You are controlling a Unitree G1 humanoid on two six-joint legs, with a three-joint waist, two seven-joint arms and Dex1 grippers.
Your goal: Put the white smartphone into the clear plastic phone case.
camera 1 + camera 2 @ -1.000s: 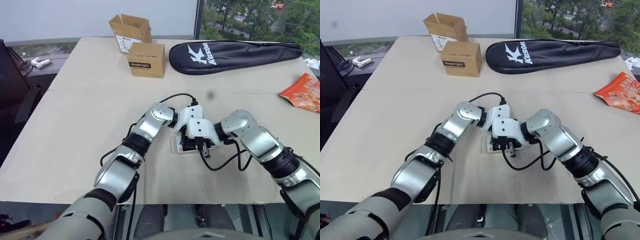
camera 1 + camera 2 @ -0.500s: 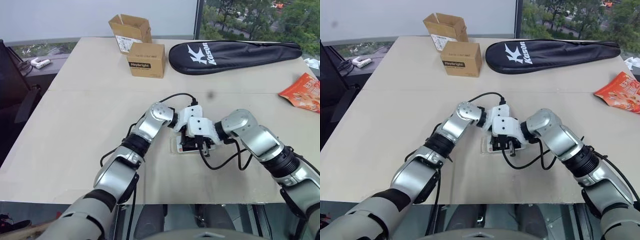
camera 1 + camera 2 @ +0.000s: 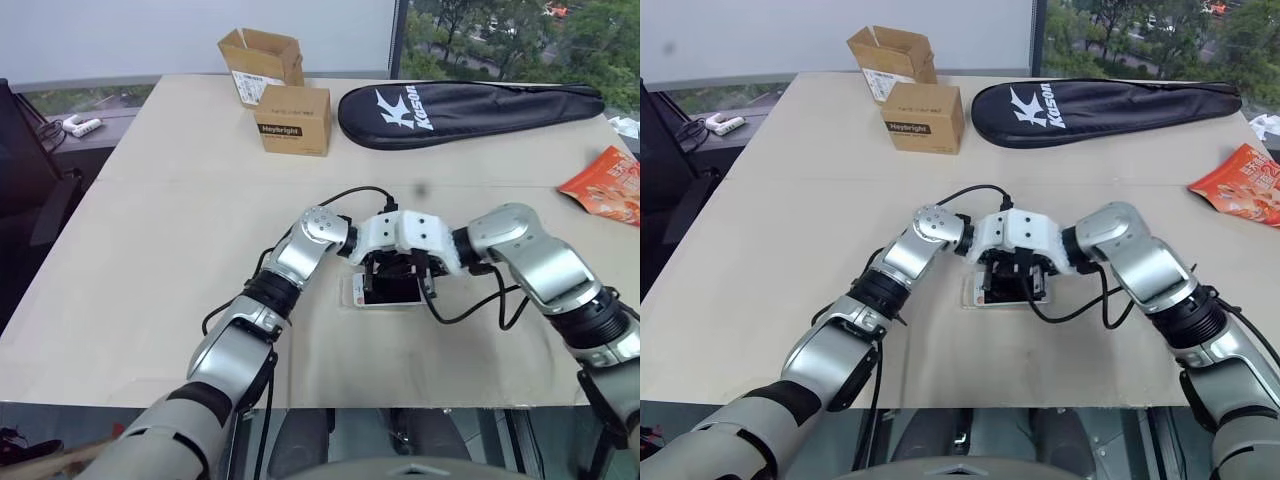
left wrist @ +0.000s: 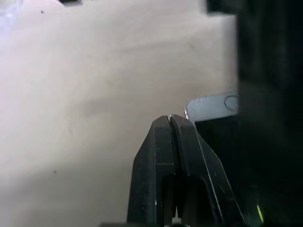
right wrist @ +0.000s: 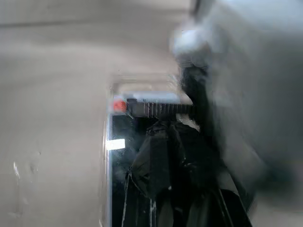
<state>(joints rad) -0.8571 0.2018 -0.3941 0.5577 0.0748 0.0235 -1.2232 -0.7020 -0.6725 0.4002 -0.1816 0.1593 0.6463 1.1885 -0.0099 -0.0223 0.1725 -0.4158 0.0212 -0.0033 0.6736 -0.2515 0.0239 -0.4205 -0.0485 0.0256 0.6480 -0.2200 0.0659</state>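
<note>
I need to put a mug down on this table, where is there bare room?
The table is bare left of the left arm, and between the Heybright box and the grippers. Its near edge is bare too. Crowded: the middle, where both grippers meet over the white smartphone, and the far edge with the racket bag.

Access over the white smartphone (image 3: 385, 291) obstructed.
Both closed grippers crowd it; bare table (image 3: 180, 250) lies open on all sides.

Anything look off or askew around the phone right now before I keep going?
Nothing stands out. The white smartphone with the black screen lies flat on the beige table, both shut black-fingered grippers, left and right, over it. I cannot make out the clear case.
</note>
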